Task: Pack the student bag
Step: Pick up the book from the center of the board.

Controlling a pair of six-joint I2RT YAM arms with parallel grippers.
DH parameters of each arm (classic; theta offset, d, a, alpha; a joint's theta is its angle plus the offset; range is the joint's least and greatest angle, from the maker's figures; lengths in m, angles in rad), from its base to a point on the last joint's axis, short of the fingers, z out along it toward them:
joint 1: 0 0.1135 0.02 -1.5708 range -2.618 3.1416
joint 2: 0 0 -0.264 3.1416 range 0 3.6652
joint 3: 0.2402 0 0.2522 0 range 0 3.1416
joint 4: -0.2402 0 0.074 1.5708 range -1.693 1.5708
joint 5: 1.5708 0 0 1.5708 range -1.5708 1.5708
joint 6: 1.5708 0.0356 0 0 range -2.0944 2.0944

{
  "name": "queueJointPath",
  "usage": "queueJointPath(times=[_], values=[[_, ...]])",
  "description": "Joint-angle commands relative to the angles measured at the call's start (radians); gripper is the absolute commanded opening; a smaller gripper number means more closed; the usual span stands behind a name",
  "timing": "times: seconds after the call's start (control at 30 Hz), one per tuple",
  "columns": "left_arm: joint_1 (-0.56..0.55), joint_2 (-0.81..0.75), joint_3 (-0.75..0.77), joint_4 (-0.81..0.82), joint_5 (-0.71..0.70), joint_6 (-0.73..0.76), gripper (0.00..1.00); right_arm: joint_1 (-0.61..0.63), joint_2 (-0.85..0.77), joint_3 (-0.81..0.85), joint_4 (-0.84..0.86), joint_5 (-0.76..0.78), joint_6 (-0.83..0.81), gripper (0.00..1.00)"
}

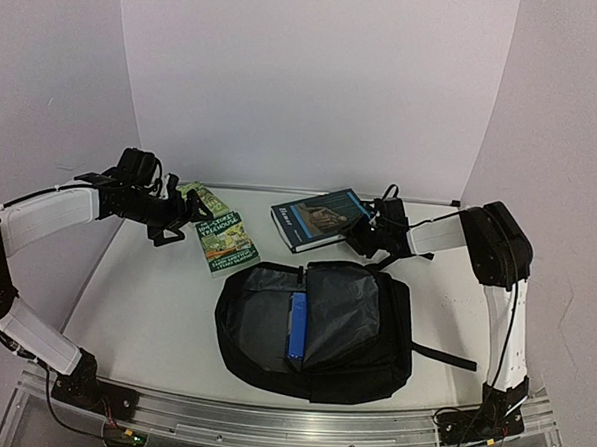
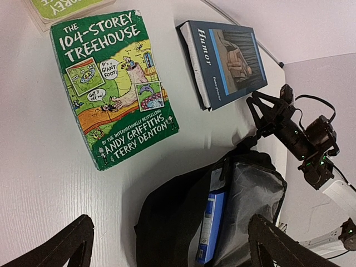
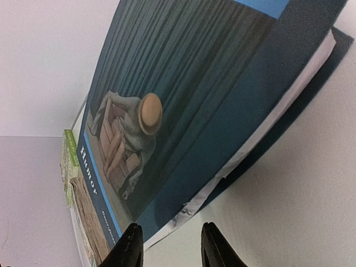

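The student bag (image 1: 318,330) is laid open at the near middle of the table (image 1: 143,316), and a blue item (image 1: 296,329) is seen in its mouth. The left gripper (image 1: 184,218) is held wide apart beside the green Treehouse book (image 1: 227,245). The right gripper (image 3: 169,247) is held parted at a corner of the Humor book (image 1: 317,217).

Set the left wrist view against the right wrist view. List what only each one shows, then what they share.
Only the left wrist view: the student bag lying open with a blue item inside, and the right gripper beside the Humor book. Only the right wrist view: that gripper's own fingers, jaws open, just short of the book's near edge. Both: the Humor book and the Treehouse books, lying on the white table.
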Motion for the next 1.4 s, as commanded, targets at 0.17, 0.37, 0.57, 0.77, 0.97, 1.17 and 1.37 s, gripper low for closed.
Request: queueJointPath(times=[0.17,0.37,0.57,0.77,0.97,1.17,1.37], values=[[0.006,-0.01,0.011,-0.009,-0.007,-0.003,0.97,-0.014,0.061,0.045,0.171,0.001,0.065,0.3],[0.006,-0.003,0.013,-0.014,-0.006,-0.004,0.97,-0.015,0.095,0.067,0.201,-0.003,0.092,0.29],[0.007,-0.002,0.014,-0.021,-0.012,-0.003,0.97,-0.014,0.117,0.075,0.249,-0.002,0.127,0.17],[0.007,-0.002,0.011,-0.018,-0.009,0.001,0.97,-0.014,0.096,0.068,0.307,-0.008,0.131,0.02],[0.006,-0.04,0.003,0.021,-0.008,0.011,0.97,-0.014,0.006,0.027,0.403,-0.069,0.136,0.0],[0.007,-0.104,-0.023,0.104,0.021,0.034,0.97,-0.014,-0.117,0.025,0.411,-0.202,0.072,0.0],[0.007,-0.118,0.002,0.131,0.068,0.075,0.97,-0.014,-0.25,-0.006,0.393,-0.324,0.013,0.0]])
